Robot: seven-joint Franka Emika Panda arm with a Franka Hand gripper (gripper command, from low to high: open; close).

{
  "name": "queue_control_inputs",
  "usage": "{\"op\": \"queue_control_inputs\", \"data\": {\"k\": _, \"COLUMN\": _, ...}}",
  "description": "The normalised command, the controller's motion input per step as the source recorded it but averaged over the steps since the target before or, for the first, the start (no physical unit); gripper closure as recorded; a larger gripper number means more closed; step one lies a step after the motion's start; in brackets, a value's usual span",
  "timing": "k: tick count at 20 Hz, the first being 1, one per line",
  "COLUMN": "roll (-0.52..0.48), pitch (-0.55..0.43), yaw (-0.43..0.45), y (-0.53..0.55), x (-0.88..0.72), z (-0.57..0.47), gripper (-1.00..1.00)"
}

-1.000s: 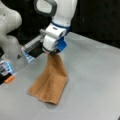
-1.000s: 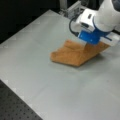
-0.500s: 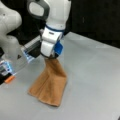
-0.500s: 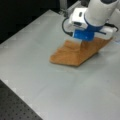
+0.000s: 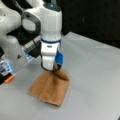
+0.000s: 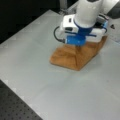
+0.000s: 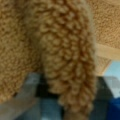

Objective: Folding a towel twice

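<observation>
Grey tabletop (image 5: 95, 82), matte and smooth, fills most of both front views (image 6: 32, 67). Black perforated board (image 6: 15, 107) butts against the table edge at a front view's bottom left. Dark backdrop (image 5: 95, 20) behind the far edge. Small orange item (image 5: 9, 79) at a front view's left, near the table edge, beside a blurry white-and-blue lit unit (image 5: 5, 68); can't tell what either is.
</observation>
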Motion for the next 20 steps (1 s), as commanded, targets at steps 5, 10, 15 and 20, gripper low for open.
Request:
{"op": "queue_control_inputs", "data": {"k": 5, "roll": 0.146, "pitch": 0.05, "yaw": 0.023, "y": -0.09, "x": 0.24, "z": 0.02, "gripper": 1.0}}
{"op": "queue_control_inputs", "data": {"k": 10, "roll": 0.116, "pitch": 0.154, "yaw": 0.053, "y": -0.25, "x": 0.37, "z": 0.23, "gripper": 1.0}}
{"op": "queue_control_inputs", "data": {"k": 15, "roll": 0.091, "pitch": 0.187, "yaw": 0.121, "y": -0.45, "x": 0.64, "z": 0.21, "gripper": 1.0}}
{"op": "queue_control_inputs", "data": {"k": 20, "roll": 0.099, "pitch": 0.164, "yaw": 0.079, "y": -0.25, "x": 0.59, "z": 0.09, "gripper": 1.0}}
